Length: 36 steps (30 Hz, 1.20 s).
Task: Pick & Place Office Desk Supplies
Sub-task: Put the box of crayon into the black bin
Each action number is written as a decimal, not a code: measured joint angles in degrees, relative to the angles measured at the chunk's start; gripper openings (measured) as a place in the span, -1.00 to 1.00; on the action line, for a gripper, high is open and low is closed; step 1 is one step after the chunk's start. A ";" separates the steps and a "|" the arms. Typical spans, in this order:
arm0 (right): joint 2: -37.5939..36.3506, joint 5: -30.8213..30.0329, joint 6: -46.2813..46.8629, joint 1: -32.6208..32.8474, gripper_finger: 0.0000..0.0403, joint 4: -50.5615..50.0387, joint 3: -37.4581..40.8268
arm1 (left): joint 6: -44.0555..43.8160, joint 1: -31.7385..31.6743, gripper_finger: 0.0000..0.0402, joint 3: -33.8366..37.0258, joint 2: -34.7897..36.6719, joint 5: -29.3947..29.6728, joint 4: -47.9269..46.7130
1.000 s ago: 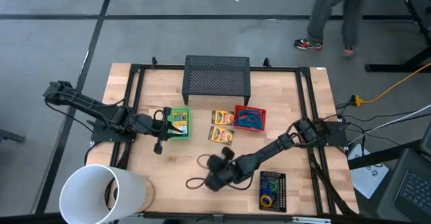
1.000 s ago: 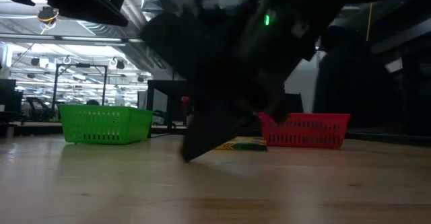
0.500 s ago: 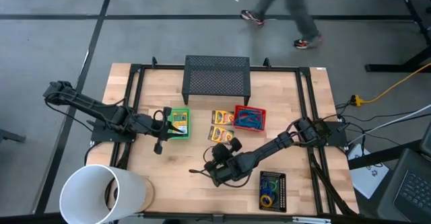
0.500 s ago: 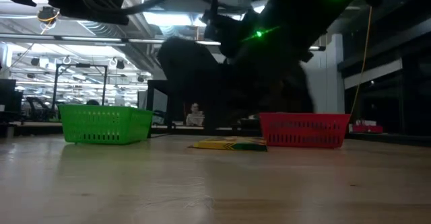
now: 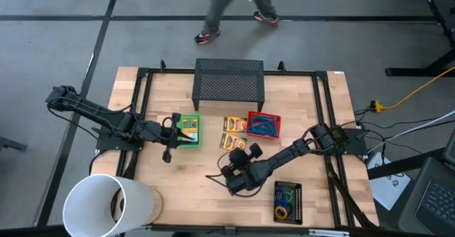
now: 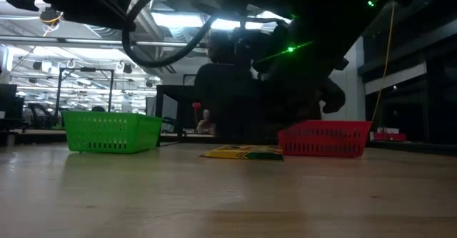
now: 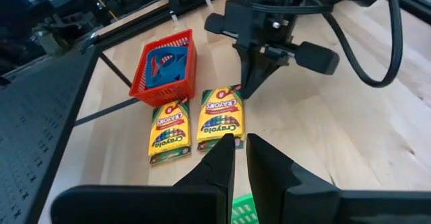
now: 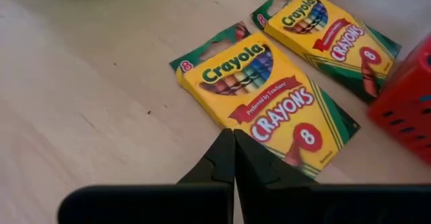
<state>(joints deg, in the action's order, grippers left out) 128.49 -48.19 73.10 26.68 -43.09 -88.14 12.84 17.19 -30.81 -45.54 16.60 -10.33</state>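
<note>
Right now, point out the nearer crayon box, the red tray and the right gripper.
Nearer crayon box [image 8: 269,101], right wrist view: on its yellow front face.
Red tray [image 7: 166,64], left wrist view: on its mesh side wall.
Right gripper [image 8: 233,138], right wrist view: between its closed fingertips.

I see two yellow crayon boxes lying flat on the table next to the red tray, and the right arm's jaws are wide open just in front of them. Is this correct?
Not quite. The two crayon boxes do lie flat beside the red tray, with the right gripper just in front of them, but its jaws are shut, not wide open. The right wrist view shows the two dark fingers pressed together, with no gap between them.
</note>
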 joint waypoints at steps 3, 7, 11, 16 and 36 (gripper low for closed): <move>0.00 0.91 -0.02 -0.15 -1.00 0.23 0.11 | 0.00 -0.04 -0.82 0.00 0.00 0.19 -0.02; 0.00 1.72 -0.02 -0.12 -1.00 0.66 0.15 | -0.03 -0.04 -0.82 0.00 0.00 0.20 -0.14; 0.00 4.66 -0.03 -0.28 -1.00 0.83 0.17 | -0.15 -0.04 -0.82 0.00 0.00 0.22 -0.15; 0.54 7.40 -1.04 -0.75 -1.00 2.28 0.17 | -0.15 -0.04 -0.82 0.00 0.00 0.26 -0.17; -3.44 12.33 -11.68 0.50 -1.00 11.21 -1.65 | -0.15 -0.04 -0.82 0.00 0.02 0.24 -0.61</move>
<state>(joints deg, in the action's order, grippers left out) 125.04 -35.86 61.42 27.19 -31.88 -89.79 12.69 17.15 -30.81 -45.52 16.84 -10.94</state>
